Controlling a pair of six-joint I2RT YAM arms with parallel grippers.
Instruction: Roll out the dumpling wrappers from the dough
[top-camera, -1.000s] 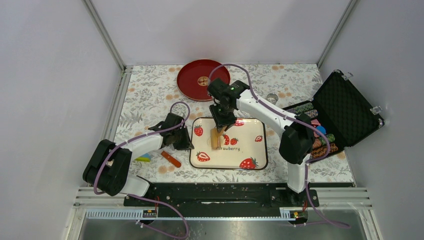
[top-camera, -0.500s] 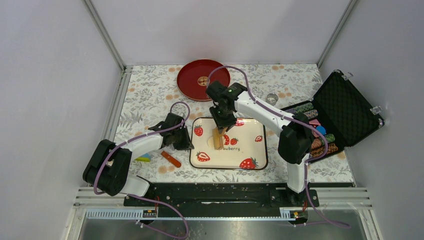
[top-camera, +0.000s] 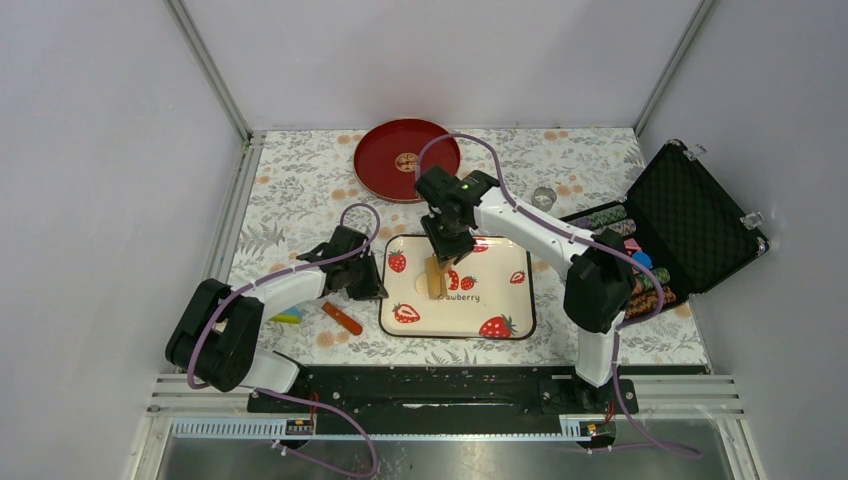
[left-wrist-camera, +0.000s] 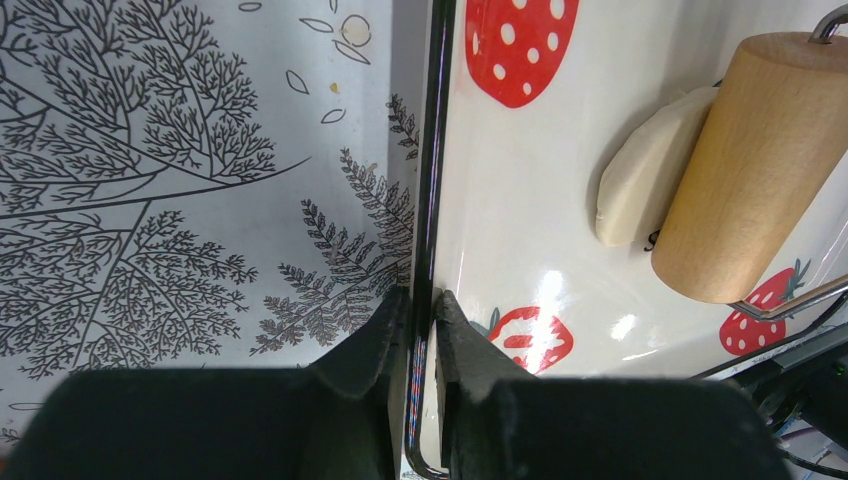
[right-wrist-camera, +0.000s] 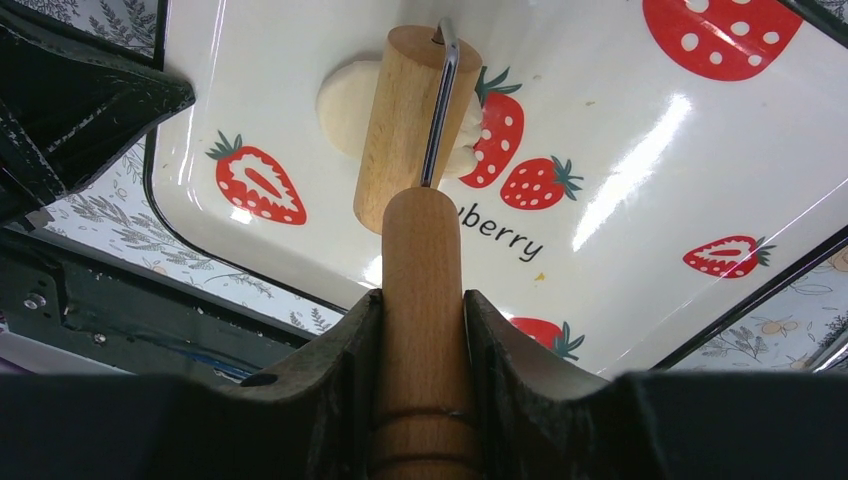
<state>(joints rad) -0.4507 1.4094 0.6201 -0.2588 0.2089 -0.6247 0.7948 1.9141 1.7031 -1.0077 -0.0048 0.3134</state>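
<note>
Clamping the black left rim of the strawberry tray (left-wrist-camera: 433, 150), the left pincer (left-wrist-camera: 422, 300) is pictured nearest, its jaws closed on that edge above the floral counter (top-camera: 300, 190). Farther in, the wooden handle of the rolling pin (right-wrist-camera: 405, 130) is gripped by the right pincer (right-wrist-camera: 422, 300), the nearer of the two to the dough. The pale dumpling wrapper (left-wrist-camera: 645, 170) is seen on the tray just ahead of that pincer, beneath the roller, whose long axis is laid roughly near to far in the overhead view. Dough shows on both sides of it. How much is covered, and how thin it is, cannot be made out. At the far edge a red plate (top-camera: 380, 145) is set, and it is empty, with a gold emblem printed at its centre.
</note>
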